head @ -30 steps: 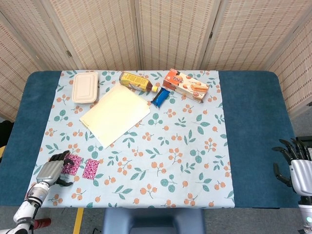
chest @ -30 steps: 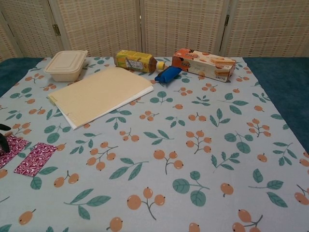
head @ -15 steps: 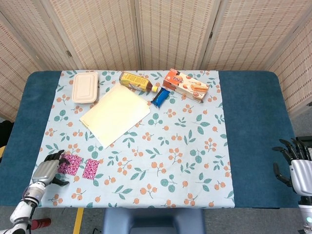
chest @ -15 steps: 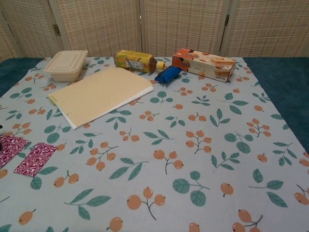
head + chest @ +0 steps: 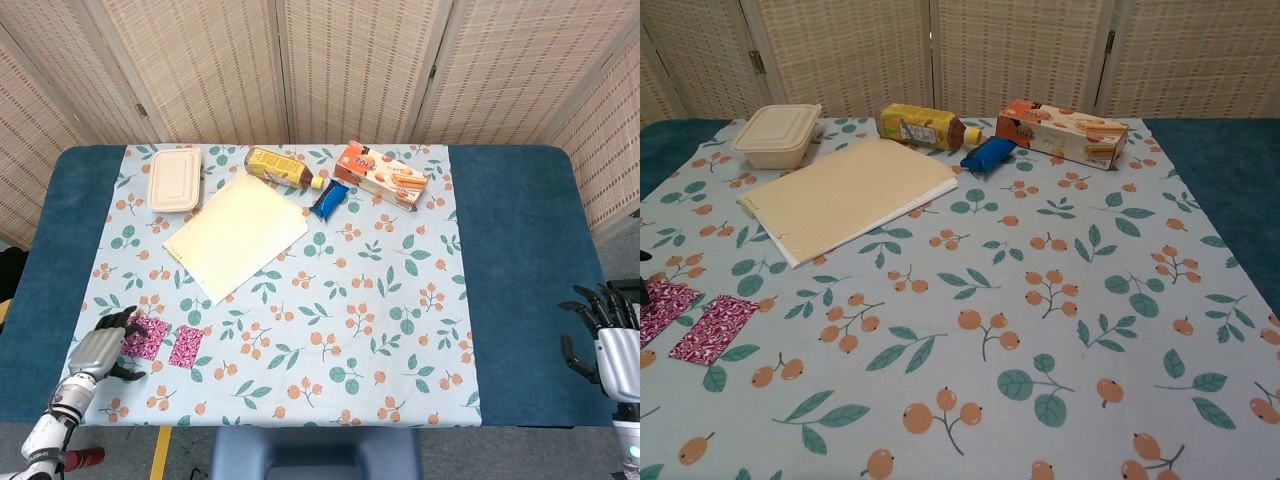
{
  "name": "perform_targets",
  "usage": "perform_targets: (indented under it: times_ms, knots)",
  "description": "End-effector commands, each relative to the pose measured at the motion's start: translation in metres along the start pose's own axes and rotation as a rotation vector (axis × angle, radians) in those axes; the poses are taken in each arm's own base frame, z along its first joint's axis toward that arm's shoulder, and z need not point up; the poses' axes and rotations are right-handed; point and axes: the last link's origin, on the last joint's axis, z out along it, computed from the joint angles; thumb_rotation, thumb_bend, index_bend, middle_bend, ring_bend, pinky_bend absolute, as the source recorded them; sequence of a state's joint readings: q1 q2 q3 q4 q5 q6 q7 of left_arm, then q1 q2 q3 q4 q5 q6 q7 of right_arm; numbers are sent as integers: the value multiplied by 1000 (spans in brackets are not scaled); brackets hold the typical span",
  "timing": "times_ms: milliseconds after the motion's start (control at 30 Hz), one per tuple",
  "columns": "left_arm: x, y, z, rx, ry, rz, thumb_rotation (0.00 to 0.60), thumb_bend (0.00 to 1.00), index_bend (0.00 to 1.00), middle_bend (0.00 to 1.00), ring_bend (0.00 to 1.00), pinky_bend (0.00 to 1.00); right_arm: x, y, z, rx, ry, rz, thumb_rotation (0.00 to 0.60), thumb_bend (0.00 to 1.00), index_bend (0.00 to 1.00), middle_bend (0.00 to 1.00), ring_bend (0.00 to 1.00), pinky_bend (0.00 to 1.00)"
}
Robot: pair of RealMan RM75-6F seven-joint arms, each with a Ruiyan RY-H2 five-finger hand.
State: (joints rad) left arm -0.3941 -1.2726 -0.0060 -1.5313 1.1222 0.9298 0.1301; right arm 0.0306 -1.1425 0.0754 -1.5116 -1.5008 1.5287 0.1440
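Two pink patterned packets lie side by side near the front left of the floral tablecloth (image 5: 330, 300): the left packet (image 5: 147, 337) (image 5: 662, 308) and the right packet (image 5: 186, 346) (image 5: 713, 328). My left hand (image 5: 100, 349) sits just left of the left packet, fingers loosely curved with their tips over its left half, and grips nothing that I can see. The chest view catches only dark fingertips (image 5: 643, 290) at its left border. My right hand (image 5: 606, 342) hovers off the table's front right corner, fingers spread, holding nothing.
At the back stand a beige lidded container (image 5: 175, 180) (image 5: 777, 134), a yellow bottle on its side (image 5: 280, 168) (image 5: 922, 127), a blue packet (image 5: 330, 199) (image 5: 988, 153) and an orange biscuit box (image 5: 381, 174) (image 5: 1063, 132). A cream pad (image 5: 237, 235) (image 5: 845, 195) lies left of centre.
My left hand drew back off the left pink packet toward the table's front left, then edged slightly back to it. Both packets stayed put. The right hand has not moved.
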Motion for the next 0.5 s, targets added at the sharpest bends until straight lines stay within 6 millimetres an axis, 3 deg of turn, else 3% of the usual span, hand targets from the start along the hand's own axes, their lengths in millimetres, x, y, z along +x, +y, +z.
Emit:
perform_targets:
  times_ms: [33,500]
  knots:
    - [-3,5,1,-14,-7,9,600,104,349,0,0,0,0,0,0,-1,2,0,600,496,299,176,20,0]
    - [-5,-1,4,34,-36,11,600,102,342,0,0,0,-1,-1,1,2,-1,2,600,497,300,176,14,0]
